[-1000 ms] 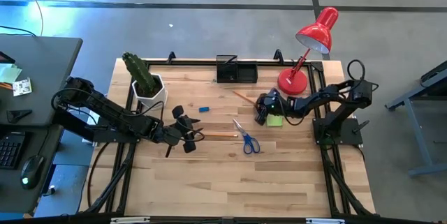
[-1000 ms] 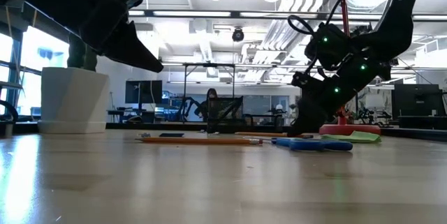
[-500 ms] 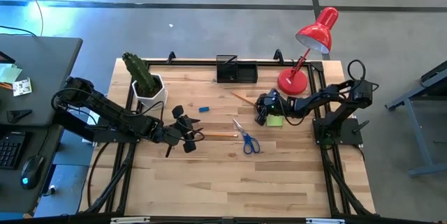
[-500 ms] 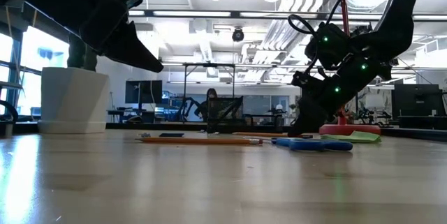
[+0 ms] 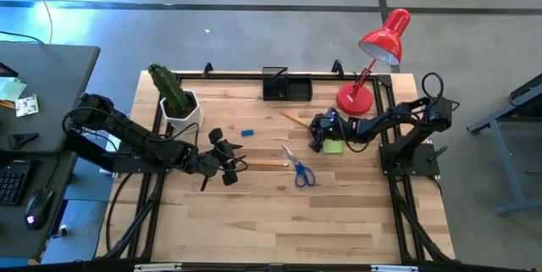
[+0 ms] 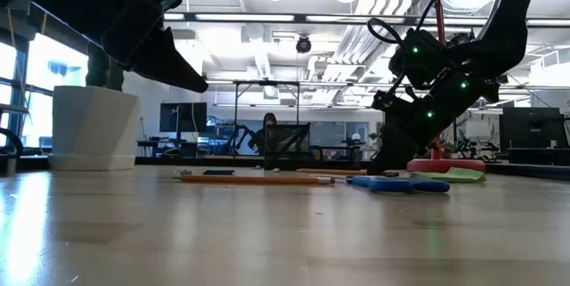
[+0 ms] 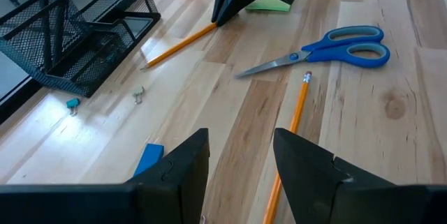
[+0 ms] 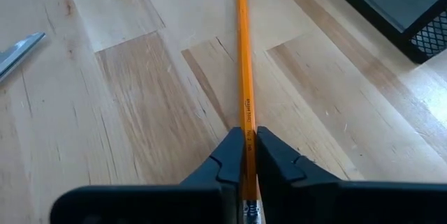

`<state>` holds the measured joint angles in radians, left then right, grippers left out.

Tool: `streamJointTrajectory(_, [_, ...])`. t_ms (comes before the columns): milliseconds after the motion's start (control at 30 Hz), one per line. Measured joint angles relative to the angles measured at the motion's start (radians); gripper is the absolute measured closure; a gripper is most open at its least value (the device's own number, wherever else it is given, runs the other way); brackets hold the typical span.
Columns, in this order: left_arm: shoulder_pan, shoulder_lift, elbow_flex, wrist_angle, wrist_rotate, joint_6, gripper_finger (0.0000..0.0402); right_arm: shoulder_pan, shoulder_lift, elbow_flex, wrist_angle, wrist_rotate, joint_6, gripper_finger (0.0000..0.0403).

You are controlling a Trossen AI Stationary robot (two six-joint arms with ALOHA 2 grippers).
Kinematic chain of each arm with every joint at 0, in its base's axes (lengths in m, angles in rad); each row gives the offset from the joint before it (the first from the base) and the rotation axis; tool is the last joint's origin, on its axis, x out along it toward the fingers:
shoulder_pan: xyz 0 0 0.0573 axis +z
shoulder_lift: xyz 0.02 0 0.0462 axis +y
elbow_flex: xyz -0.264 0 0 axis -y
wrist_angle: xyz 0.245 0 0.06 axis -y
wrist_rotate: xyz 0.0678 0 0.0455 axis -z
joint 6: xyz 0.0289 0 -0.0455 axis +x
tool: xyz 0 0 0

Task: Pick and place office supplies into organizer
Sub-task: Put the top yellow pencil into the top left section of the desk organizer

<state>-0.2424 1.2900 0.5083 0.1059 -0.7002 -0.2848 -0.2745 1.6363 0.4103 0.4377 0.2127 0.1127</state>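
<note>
**Yellow pencil pinched at the right, left fingers spread**

High view: butcher-block table (image 5: 279,221) seen from straight above. Right gripper (image 5: 316,139) stretched low from the 3 o'clock edge toward centre, tip down on a pencil (image 5: 296,119) lying diagonally at about 1 o'clock of centre, with the lime sticky-note pad (image 5: 333,146) just beside it. Left gripper (image 5: 230,166) reaching in from 9 o'clock, at the end of a second pencil (image 5: 264,164). Blue-handled scissors (image 5: 298,169) near centre, small blue block (image 5: 247,132) at 11 o'clock of them, black organizer (image 5: 286,86) at the 12 o'clock edge. Red lamp (image 5: 373,60) and cactus pot (image 5: 179,107) flanking it.

Low view: right gripper (image 6: 385,163) tilted steeply, tip at the tabletop; left gripper (image 6: 165,59) hanging well above the wood. Pencil (image 6: 258,179) and scissors (image 6: 401,183) flat on the surface. Contact with the gripped pencil not readable here.

Left wrist view: two dark fingers (image 7: 185,165) spread apart, nothing between them; pencil (image 7: 290,130) running away just beside one finger. Organizer's mesh wall (image 7: 77,42) and two tiny clips near it, invisible from above.

Right wrist view: fingers (image 8: 227,161) pressed together on the pencil (image 8: 242,63), pinching its shaft near the end; organizer corner (image 8: 412,15) beyond.
</note>
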Motion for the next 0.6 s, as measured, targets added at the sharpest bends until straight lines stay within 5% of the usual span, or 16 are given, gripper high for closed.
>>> streamJointTrajectory(600, [0.000, 0.000, 0.000, -0.002, 0.000, 0.000, 0.0252, 0.000, -0.113, -0.003, -0.150, -0.021, -0.047, 0.0387])
